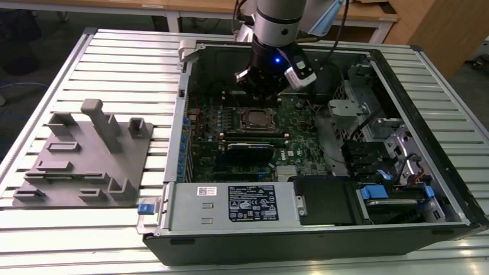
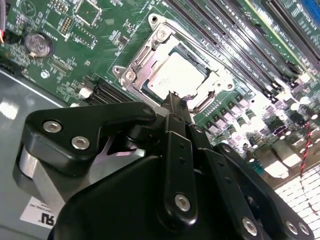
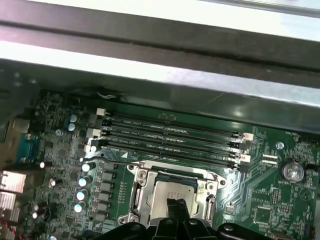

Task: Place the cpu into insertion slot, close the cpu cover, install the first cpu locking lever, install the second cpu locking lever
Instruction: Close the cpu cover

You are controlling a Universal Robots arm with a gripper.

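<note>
Hidden bits first: in both wrist views the black gripper [image 2: 175,97] body blocks one edge of the insertion slot [image 1: 258,121]. Can't tell whether the fingertips touch the metal there or hang just above it. In the exterior view the tips are lost against the dark motherboard [image 1: 294,146].

The cpu [image 2: 177,75] lies flat in the slot, its silver top showing through the cut-out of the cpu cover [image 2: 141,59]. The cover looks folded down around it, probably fully, but the angle is oblique.

The arm [image 1: 279,20] enters at the top centre of the exterior view, near vertical. Its wrist is inside the open PC case [image 1: 229,209], right above the slot. Fingers are pressed together with nothing visible between them, tips at the slot's edge just beside the cpu.

The memory slots [image 3: 170,134] run alongside the socket. A grey fixture tray [image 1: 84,154] sits on the slatted table [image 1: 114,63] at the exterior view's left, well apart from the case.
</note>
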